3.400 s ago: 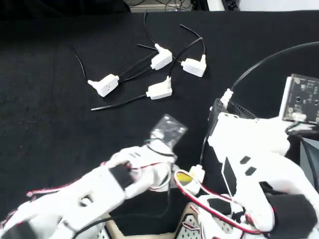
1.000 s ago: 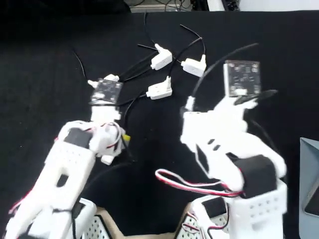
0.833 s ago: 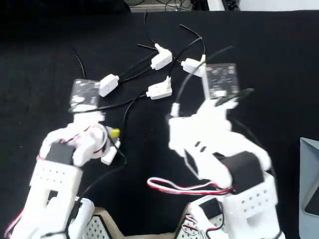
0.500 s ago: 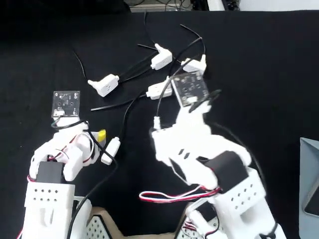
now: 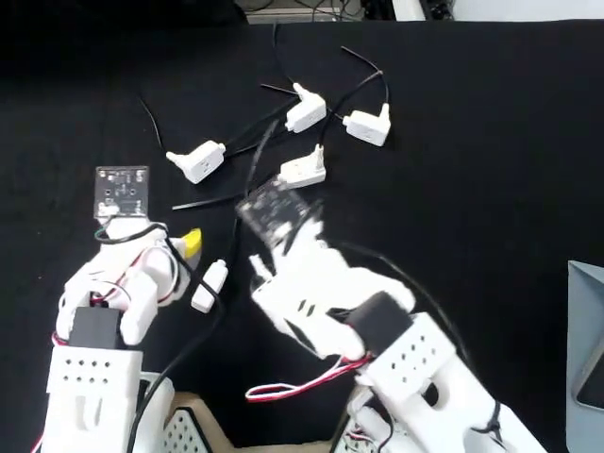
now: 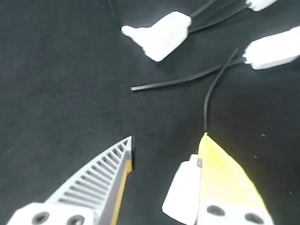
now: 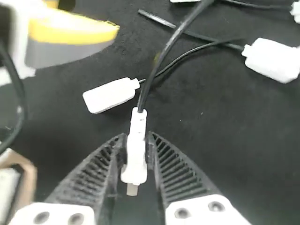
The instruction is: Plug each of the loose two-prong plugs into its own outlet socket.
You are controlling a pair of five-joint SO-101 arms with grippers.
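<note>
Left claw is part open, fingers apart, with a white connector on a black cable lying on the table below, apart from its yellow finger. An angled plug lies on the black table ahead of this claw, well apart. A second plug lies ahead toward the yellow-finger side. Right claw is closed on a white cable end, its black lead running forward. The second plug lies ahead of this claw too, off to one side and apart.

Right arm blurred; grey box, perhaps tray, cut by edge.
</note>
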